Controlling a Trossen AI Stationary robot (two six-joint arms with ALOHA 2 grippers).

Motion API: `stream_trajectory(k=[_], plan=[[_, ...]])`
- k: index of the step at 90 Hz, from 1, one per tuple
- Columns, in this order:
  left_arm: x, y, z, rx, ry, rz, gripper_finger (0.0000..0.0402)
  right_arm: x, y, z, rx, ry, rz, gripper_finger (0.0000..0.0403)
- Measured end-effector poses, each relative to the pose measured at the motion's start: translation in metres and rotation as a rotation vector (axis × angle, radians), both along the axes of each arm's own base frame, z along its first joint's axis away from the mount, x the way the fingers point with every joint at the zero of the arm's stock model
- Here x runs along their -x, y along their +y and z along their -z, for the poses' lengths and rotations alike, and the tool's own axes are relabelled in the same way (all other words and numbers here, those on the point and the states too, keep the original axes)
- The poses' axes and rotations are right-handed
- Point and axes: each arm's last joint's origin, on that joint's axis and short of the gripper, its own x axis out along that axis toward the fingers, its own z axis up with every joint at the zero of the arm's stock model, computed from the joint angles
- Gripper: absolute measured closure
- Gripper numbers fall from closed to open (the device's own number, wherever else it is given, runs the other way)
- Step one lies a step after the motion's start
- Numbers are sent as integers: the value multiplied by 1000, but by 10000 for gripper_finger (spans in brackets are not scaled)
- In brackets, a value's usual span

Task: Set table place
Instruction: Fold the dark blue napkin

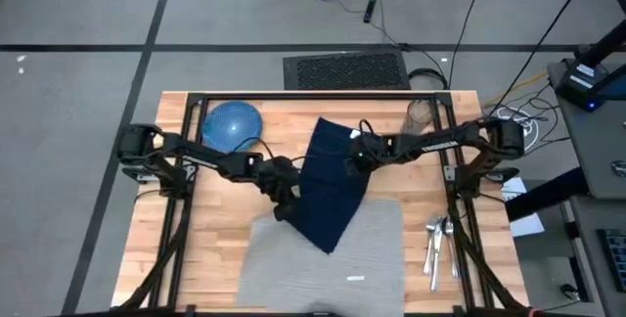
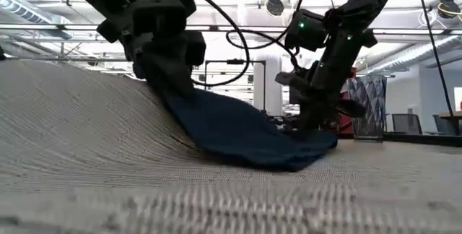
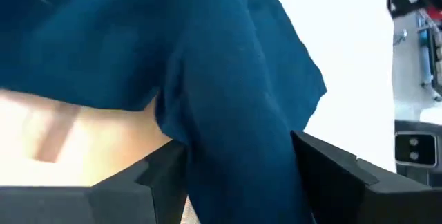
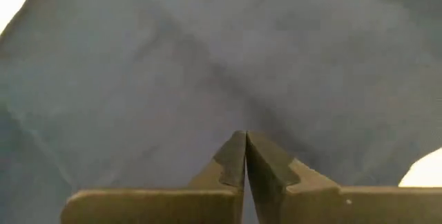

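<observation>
The navy napkin (image 1: 331, 185) lies slanted across the table's middle, its near end over the far edge of the light-grey placemat (image 1: 377, 258). My left gripper (image 1: 284, 203) is shut on the napkin's left side and holds that side raised (image 2: 180, 97). My right gripper (image 1: 352, 158) is shut at the napkin's right edge, low over the table (image 2: 314, 122). The napkin's right end (image 2: 303, 151) rests on the surface. The blue dish (image 1: 235, 124) sits at the far left. My left gripper pinches a bunched fold of the napkin (image 3: 235, 148) between its two fingers (image 3: 162, 179), at the cloth's left side. That side is lifted, and the cloth slopes down from the fingers to the table. My right gripper has its fingers (image 4: 235, 158) closed at the napkin's right edge (image 4: 242, 124), coming from above and pointing down. How many layers lie between the tips cannot be seen. The cloth there lies flat on the table.
A clear glass (image 1: 421, 113) stands at the far right. Cutlery (image 1: 437, 244) lies near the right edge, beside the placemat. The table's black frame rails (image 1: 313, 95) run along the far side and down both sides.
</observation>
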Motion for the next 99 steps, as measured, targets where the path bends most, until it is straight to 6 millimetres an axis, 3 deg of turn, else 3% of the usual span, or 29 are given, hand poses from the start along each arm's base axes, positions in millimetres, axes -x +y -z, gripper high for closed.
stream_trajectory(k=[32, 59, 77, 99], plan=[[11, -3, 5, 84, 132, 47, 181, -13, -19, 16, -36, -97, -5, 403], [31, 7, -3, -208, 249, -140, 181, -24, -23, 7, -39, -258, -17, 403], [46, 12, -23, -331, 244, -252, 181, -41, 6, -11, -40, -439, -139, 403], [56, -2, -21, -212, 317, -144, 181, -47, 64, -12, -110, -451, -299, 403]])
